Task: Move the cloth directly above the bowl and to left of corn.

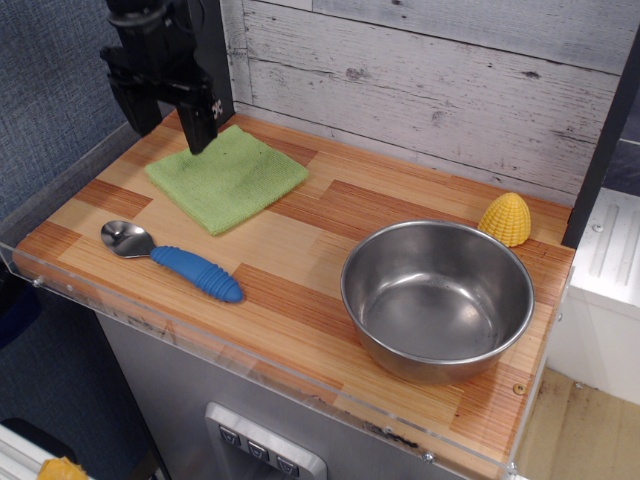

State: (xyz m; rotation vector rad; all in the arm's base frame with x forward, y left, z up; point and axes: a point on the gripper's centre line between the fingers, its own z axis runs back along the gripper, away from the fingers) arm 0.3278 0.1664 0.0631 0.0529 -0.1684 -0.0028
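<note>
End effector (167, 112) is seen at the far left rear of the table (300, 250), its two dark fingers spread apart with nothing between them. The fingertips are held over the rear left corner of the cloth (227, 177); they do not touch it. The left finger is placed at the table's left edge, beside the blue textured wall, so little room is left on that side.

Below and slightly right of the end effector, the cloth is laid flat, turned like a diamond, with its rear corner close to the plank wall. Nearer the front edge, below the end effector, a spoon (170, 257) with a blue ribbed handle is laid at a slant, its metal scoop toward the left edge; it is kept apart from the cloth.

Right of the cloth, a wide strip of bare wood is left open along the rear wall. Far to the right of the end effector, the bowl (437, 298) is set near the front right corner, empty and upright. Just behind its right rim, the corn (505, 219) is placed, near the bowl but not touching it, close to the table's right edge.
</note>
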